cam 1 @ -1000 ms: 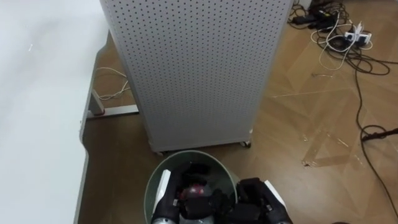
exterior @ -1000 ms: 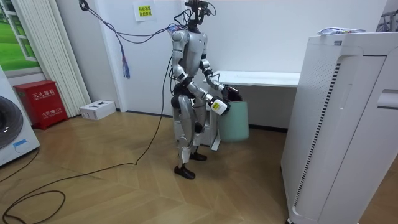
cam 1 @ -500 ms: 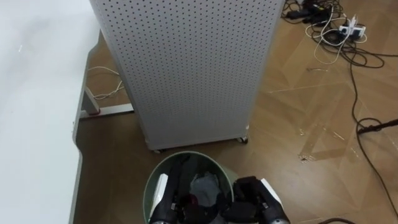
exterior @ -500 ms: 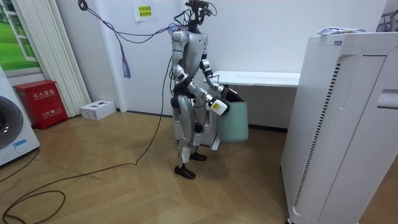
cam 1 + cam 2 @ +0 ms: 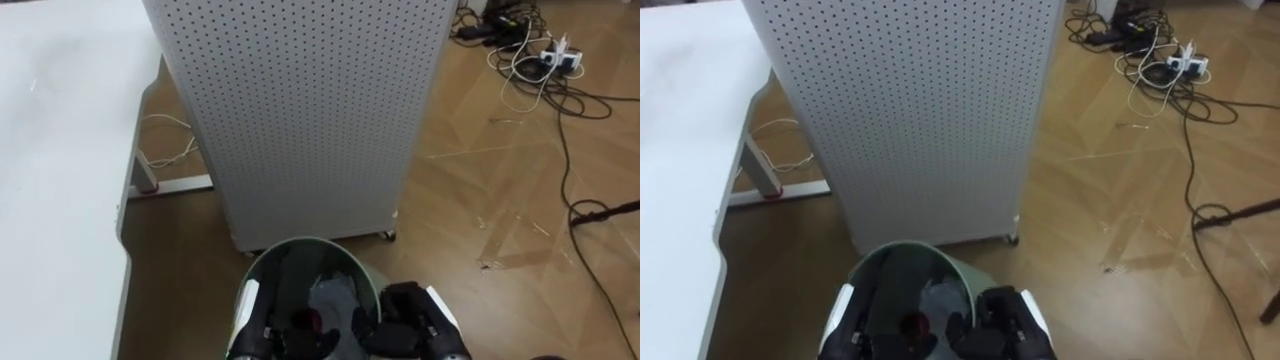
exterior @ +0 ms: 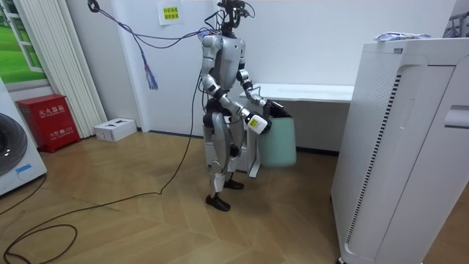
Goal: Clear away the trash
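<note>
Green bin (image 5: 305, 241) held by right hand (image 5: 405, 318) at rim; left hand's finger closure cannot be told. Risk: weak hold, bin slips, garbage (image 5: 330, 298) spills; perforated cabinet (image 5: 300, 110) just beyond bin.

The green bin (image 6: 283, 144) is half lost in the eye views. Its near rim runs off the lower edge, and the left hand (image 5: 268, 338) and right hand (image 5: 405, 318) at its sides are cut there too; the right one is closed on the rim, but whether the left one is closed cannot be read. Inside, a grey crumpled piece (image 5: 335, 298) and a small red thing (image 5: 310, 322) lie among dark shapes too dim to name. The perforated panel (image 5: 300, 110) loses its top to the upper edge; the white table (image 5: 60, 150) runs off left. In the room view the robot's arm covers part of the bin, the wall notice (image 6: 170, 13) is too small to read, and two machines are cut by the edges: the tall white appliance (image 6: 410, 147) and the washing machine (image 6: 13, 158).
</note>
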Controlling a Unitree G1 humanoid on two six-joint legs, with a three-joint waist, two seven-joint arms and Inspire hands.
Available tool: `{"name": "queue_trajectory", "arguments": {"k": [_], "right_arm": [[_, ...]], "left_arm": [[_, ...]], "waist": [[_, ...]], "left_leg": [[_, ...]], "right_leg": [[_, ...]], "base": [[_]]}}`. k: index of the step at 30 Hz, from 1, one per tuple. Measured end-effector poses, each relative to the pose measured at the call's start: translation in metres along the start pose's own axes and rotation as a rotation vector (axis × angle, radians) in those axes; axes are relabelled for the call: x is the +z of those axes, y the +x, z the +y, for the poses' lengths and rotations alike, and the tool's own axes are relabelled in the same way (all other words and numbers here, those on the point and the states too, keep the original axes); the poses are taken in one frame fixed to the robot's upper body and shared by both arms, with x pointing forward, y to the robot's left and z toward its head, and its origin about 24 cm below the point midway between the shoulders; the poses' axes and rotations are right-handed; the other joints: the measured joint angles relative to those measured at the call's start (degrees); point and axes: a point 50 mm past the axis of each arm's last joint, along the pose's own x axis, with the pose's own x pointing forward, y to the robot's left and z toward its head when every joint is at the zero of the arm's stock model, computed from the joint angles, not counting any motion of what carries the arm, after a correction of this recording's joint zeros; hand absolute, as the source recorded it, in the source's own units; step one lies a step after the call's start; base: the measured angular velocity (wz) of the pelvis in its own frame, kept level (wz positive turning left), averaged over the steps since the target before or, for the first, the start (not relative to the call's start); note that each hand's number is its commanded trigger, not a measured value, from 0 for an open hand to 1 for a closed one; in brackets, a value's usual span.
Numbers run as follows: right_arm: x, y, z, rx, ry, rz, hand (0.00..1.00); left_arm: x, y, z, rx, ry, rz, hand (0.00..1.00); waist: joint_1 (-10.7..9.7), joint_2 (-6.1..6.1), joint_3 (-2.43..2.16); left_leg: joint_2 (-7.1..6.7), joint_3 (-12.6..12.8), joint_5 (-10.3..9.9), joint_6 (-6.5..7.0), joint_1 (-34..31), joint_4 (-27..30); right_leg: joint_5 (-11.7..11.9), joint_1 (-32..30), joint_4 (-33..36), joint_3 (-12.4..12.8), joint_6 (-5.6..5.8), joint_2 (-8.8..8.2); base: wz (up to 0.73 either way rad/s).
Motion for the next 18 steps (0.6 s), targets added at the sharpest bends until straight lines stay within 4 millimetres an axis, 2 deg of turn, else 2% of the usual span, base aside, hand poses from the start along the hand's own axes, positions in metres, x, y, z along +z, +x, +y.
{"name": "queue_trajectory", "arguments": {"k": [4,8,10,18], "right_arm": [[-0.02,-0.015,-0.009,-0.049,0.029,0.064,1.0],[-0.04,-0.031,-0.018,-0.103,0.04,0.131,1.0],[-0.055,-0.044,-0.027,-0.141,0.048,0.185,1.0],[-0.093,-0.069,-0.048,-0.288,0.067,0.357,1.0]], "left_arm": [[-0.004,-0.013,0.002,-0.043,-0.016,-0.006,0.0],[-0.007,-0.021,0.005,-0.04,-0.027,-0.005,0.0],[-0.015,-0.027,0.011,-0.019,-0.038,0.025,0.0],[-0.025,-0.039,0.026,0.013,-0.024,0.06,0.0]], "waist": [[-0.2,-1.08,-1.05],[-0.2,-1.04,-1.18],[0.0,-0.88,-1.66],[1.2,-0.97,-1.85]], "left_leg": [[-0.05,-0.1,-0.1,-0.11,2.0,-0.6],[-0.2,-0.3,-0.2,-0.34,6.0,-2.5],[-0.18,-0.3,-0.4,-0.64,8.2,-3.6],[-0.27,0.3,-0.3,-0.84,11.7,-5.5]], "right_leg": [[0.1,2.4,-1.2,-0.3,0.02,0.0],[0.1,6.3,-2.5,-1.7,0.06,-0.07],[0.1,8.4,-3.4,-2.4,0.05,0.04],[0.1,11.1,-4.3,-2.5,0.03,0.08]], "base": [[0.0],[0.04],[-0.07],[-0.05]]}}
